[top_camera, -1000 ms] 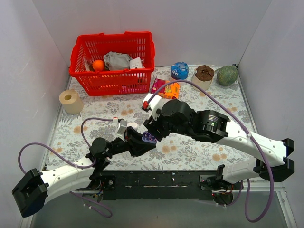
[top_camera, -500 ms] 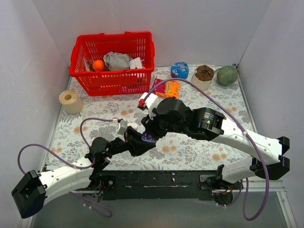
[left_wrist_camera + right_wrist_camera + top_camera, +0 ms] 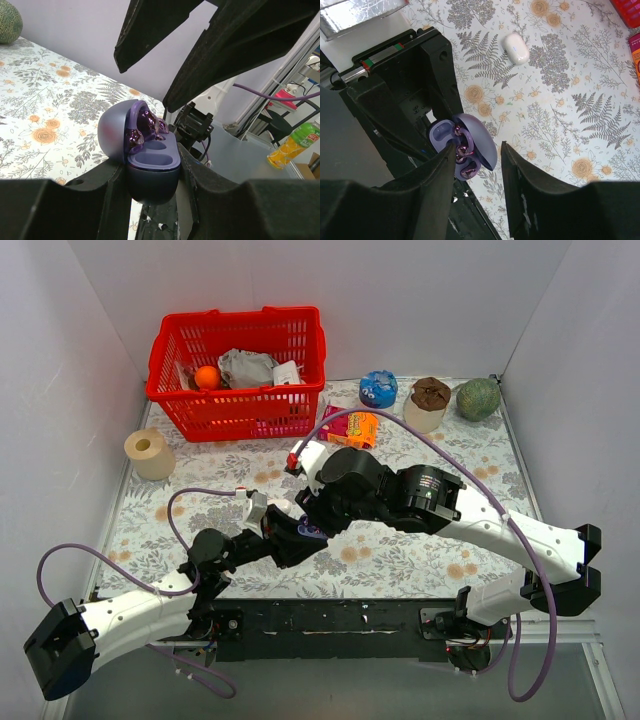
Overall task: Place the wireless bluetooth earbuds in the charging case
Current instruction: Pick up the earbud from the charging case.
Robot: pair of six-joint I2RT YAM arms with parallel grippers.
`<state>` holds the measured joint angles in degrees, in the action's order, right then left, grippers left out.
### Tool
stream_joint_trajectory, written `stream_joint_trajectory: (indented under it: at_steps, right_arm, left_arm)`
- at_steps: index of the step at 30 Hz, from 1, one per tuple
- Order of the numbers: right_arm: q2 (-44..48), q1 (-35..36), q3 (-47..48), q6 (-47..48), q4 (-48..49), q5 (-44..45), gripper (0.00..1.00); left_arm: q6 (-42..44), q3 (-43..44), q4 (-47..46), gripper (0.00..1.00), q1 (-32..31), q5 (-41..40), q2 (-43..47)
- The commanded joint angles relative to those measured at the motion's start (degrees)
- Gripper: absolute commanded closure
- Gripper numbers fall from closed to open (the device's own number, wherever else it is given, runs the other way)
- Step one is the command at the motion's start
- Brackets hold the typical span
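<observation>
1. The right hand (image 3: 476, 150) has barely moved and still hangs directly over the left hand (image 3: 292, 536). Its fingers have narrowed over the last second but are released, with a gap between them and nothing in it.
2. The left hand has not shifted. It stays clenched on the case (image 3: 150, 175), lid open and tipped back beyond its fingers.
3. The buds (image 3: 142, 127) lie in the case just under the right fingers, bunched at the hinge end against the lid's inside. The well nearer the left wrist looks empty, so I judge them in but not seated.
4. The narrowing looks like a line-up to nudge or pinch a bud into place. A careless squeeze could flick one onto the bench (image 3: 580, 100).
</observation>
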<state>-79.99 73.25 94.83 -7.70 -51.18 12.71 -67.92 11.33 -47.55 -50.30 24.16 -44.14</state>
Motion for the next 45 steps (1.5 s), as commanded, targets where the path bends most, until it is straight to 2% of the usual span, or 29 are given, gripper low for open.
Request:
stream_joint_trajectory:
  at_steps: [1, 9, 21, 32, 36, 45]
  right_arm:
    - [0.0, 0.3, 2.0, -0.6, 0.4, 0.3, 0.53]
    - [-1.3, 0.2, 2.4, -0.4, 0.4, -0.1, 0.57]
    - [-2.1, 0.0, 2.1, -0.4, -0.2, 0.9, 0.67]
    - [-1.3, -0.6, 2.0, -0.6, -0.4, 0.7, 0.84]
    - [-1.0, -0.6, 1.8, -1.0, 0.2, -0.1, 0.99]
    - [0.3, -0.6, 2.1, -2.0, 1.0, 0.1, 0.99]
  left_arm:
    - [0.9, 2.4, 0.1, 1.0, 0.5, -0.7, 1.0]
    - [0.7, 2.3, 0.2, 1.0, 0.4, -0.7, 1.3]
    - [0.4, 2.1, 0.1, 1.0, 0.4, -0.7, 1.6]
    - [0.1, 2.5, -1.0, 1.0, 0.4, -0.7, 0.7]
    - [-0.2, 2.4, -1.8, 1.0, 0.4, -0.7, 0.4]
    - [-1.3, 1.2, -3.1, 1.0, 0.4, -1.8, 0.6]
